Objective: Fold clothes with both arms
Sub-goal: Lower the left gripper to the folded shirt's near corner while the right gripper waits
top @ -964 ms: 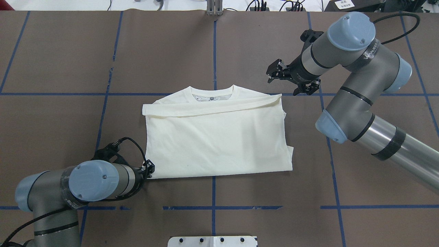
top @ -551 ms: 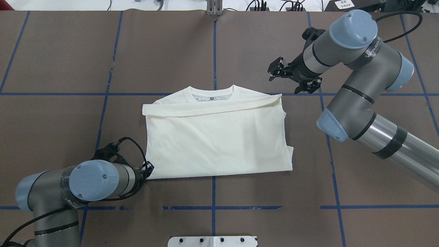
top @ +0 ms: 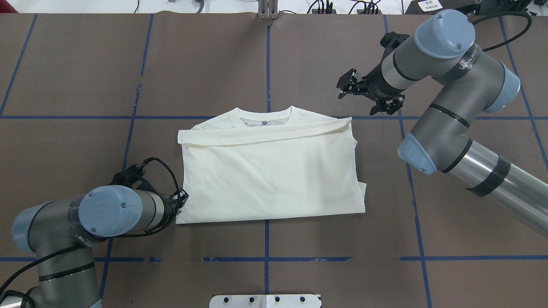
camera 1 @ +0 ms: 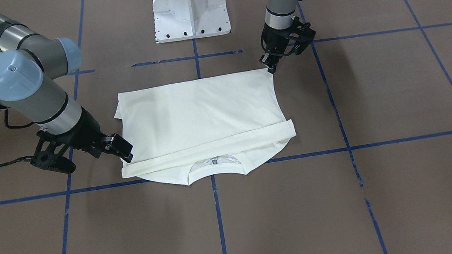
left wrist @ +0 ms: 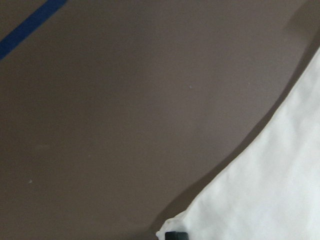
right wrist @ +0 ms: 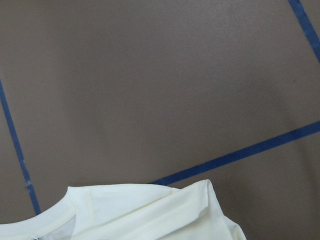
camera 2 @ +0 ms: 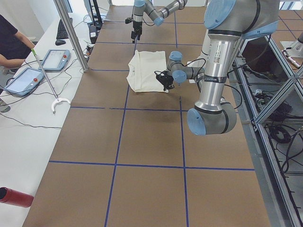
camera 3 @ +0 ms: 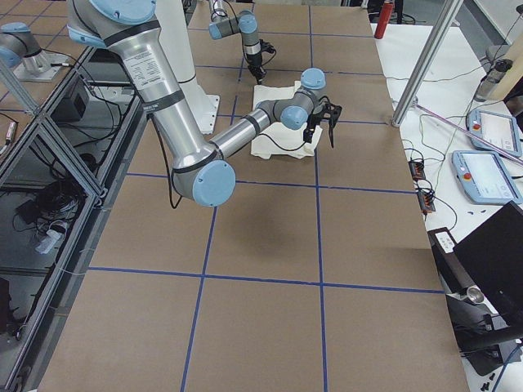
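Cloth lay flat on the dull brown table (top: 85, 85), which was crossed by blue tape lines (top: 266, 64). It was the cream shirt (top: 269, 179), plain side up and folded to a rough rectangle, with one sleeve (top: 257, 136) laid as a narrow band just under the ribbed collar (top: 265, 116). Its matte knit looked smooth, with soft edges.

The left gripper (camera 1: 269, 66) had its fingers pinched together on the hem corner. The left wrist view showed the black fingertip (left wrist: 175, 235) touching that point of fabric.

The right gripper (camera 1: 98, 160) hung with jaws wide apart, holding nothing. The front view made one finger seem to overlap the sleeve fold, yet the overhead view showed it apart, with the shirt's collar-side corner near it on the robot's side. The right wrist view showed no finger, only that corner below. The left side view added a person (camera 2: 9, 45) seated beside the table.
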`<state>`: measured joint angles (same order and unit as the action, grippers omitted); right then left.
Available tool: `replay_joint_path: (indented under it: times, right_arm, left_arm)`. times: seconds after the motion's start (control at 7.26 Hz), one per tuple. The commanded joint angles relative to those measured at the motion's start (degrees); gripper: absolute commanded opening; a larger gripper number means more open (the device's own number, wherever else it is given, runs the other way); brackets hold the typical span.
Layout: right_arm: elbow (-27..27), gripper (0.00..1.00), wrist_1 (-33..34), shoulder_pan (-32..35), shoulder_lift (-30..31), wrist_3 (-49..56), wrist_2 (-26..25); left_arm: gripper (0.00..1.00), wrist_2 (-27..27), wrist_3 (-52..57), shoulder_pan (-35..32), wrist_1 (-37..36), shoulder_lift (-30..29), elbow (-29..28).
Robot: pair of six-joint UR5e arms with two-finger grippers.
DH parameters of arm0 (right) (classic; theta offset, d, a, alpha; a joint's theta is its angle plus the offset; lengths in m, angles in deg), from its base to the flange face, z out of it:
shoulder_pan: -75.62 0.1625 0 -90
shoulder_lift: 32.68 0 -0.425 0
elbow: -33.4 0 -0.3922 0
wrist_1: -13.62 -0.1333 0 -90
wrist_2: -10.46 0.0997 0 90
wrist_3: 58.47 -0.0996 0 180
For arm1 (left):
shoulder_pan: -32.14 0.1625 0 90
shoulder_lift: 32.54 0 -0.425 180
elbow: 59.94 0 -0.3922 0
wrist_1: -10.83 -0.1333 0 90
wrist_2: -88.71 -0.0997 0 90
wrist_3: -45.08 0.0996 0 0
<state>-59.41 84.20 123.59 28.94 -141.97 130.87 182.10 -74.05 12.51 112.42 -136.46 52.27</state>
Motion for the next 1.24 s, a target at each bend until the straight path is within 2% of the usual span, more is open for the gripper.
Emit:
replay_joint_path:
  times: [0.0,0.14,0.83,0.96,1.1]
  right_arm:
    - [0.0,1.0,0.0,0.0,0.1,0.0,0.0]
    - [0.1,1.0,0.0,0.0,0.1,0.0,-0.1]
    - [0.0,1.0,0.0,-0.3,1.0,0.2,-0.3]
    - [-0.3,1.0,0.0,-1.7,2.5,0.2,-1.6]
    - [-3.8,1.0,0.0,-3.9,5.8,0.1,-4.5]
  left_arm:
    - [0.53,0.1,2.8,-0.6,-0.2,0.3,-0.4]
    - [1.0,0.1,2.9,-0.1,-0.3,-0.1,-0.6]
    - [1.0,0.1,2.1,1.1,-0.2,-0.6,-0.6]
    - [1.0,0.3,2.5,1.0,-0.3,-0.8,0.1]
    - [1.0,0.4,2.8,1.0,-0.3,-0.8,0.5]
